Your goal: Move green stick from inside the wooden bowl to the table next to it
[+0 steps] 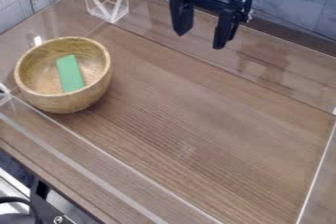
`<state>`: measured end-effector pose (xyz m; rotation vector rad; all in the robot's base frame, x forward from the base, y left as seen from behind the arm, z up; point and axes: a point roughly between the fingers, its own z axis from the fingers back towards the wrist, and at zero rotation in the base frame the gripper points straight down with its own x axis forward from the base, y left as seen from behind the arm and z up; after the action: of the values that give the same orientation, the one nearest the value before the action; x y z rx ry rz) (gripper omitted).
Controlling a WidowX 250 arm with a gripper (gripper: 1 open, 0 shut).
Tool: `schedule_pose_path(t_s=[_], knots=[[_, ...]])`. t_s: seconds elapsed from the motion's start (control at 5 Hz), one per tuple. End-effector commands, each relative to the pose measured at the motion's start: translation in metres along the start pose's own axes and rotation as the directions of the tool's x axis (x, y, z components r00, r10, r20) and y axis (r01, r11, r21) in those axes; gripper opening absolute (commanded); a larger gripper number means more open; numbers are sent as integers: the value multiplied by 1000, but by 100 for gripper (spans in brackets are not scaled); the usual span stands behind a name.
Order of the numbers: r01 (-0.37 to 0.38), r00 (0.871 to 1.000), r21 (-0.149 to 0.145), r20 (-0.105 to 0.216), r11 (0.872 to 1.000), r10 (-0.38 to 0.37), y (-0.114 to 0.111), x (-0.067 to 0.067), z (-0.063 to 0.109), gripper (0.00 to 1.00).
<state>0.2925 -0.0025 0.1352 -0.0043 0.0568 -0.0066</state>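
Observation:
The wooden bowl (62,74) sits on the left side of the table (197,120), round and light tan with a thick rim. Inside it lies the green stick (69,72), a flat bright green bar resting on the bowl's floor, slanting slightly. My gripper (202,27) hangs at the back of the table, well to the right of the bowl and above the surface. Its dark fingers point down and stand apart, open with nothing between them.
Clear acrylic walls (157,194) run along the table's edges, with a clear bracket (108,5) at the back left corner. Bare wood-grain tabletop spreads right of the bowl and toward the front.

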Motion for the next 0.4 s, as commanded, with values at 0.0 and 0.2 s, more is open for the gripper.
schedule_pose_path(t_s=[0.0, 0.2], knots=[[-115, 993, -5, -20, 993, 115, 19, -11, 2, 100], [-309, 951, -16, 9, 951, 309, 65, -36, 15, 100]])
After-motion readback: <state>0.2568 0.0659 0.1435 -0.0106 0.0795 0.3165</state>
